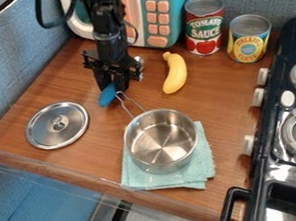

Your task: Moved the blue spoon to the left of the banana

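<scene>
The black gripper [112, 82] hangs down over the left-centre of the wooden counter, just behind the pot's handle. Directly below it and slightly to its left is the blue spoon [107, 95], its rounded end pointing toward the camera. The upper part of the spoon is hidden by the gripper, so how it is held is unclear. To the right of both, the yellow banana [175, 72] lies on the counter, apart from the spoon, with its stem end toward the back.
A steel pot [160, 136] stands on a folded teal cloth [185, 177], its wire handle reaching close to the spoon. A round lid [57, 125] lies at left. Behind are a toy microwave [160, 10] and two cans [205, 25]; a stove [292, 116] borders the right.
</scene>
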Action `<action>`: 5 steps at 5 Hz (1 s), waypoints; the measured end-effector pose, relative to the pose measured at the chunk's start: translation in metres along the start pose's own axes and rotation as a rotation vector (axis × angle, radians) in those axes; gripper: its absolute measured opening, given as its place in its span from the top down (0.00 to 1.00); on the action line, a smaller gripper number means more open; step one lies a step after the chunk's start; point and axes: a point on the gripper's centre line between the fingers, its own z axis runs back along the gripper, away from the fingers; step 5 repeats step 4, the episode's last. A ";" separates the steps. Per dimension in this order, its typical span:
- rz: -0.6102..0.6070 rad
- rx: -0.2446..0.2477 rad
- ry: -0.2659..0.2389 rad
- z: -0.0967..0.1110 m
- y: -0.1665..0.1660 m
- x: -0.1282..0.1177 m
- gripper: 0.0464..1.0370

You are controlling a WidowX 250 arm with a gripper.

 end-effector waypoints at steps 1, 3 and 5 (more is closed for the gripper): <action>-0.055 0.009 -0.010 -0.003 0.004 0.009 0.54; -0.013 -0.036 -0.009 0.006 0.001 0.001 0.04; 0.018 -0.059 -0.079 0.040 0.008 0.007 0.04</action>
